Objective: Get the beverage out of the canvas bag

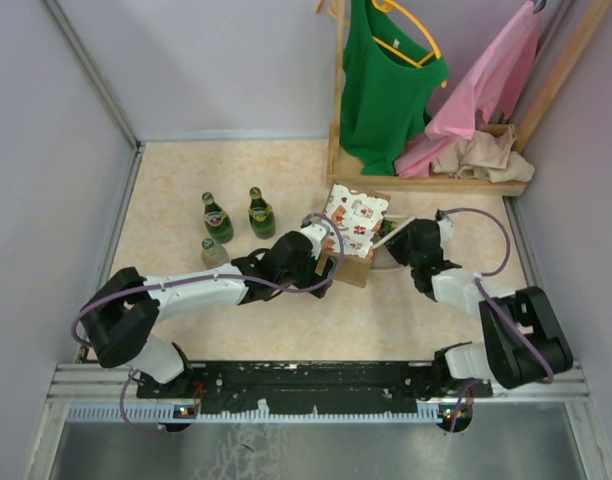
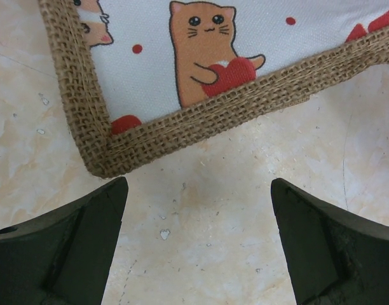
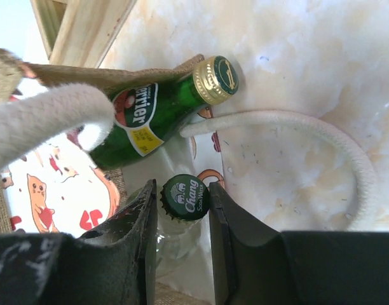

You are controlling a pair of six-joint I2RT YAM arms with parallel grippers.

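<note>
Glass bottle (image 3: 174,240), crinkly cap (image 3: 185,198), is sitting squeezed in the right gripper (image 3: 182,194) beside a green bottle (image 3: 150,114); left gripper (image 2: 199,187) is gaping near the scratchy bag (image 2: 201,121).

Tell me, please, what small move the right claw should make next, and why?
Probably draw the right claw straight back, pulling the Chang bottle out of the canvas bag: its fingers sit tight on either side of the bottle's neck under the cap, so it seems gripped.
</note>
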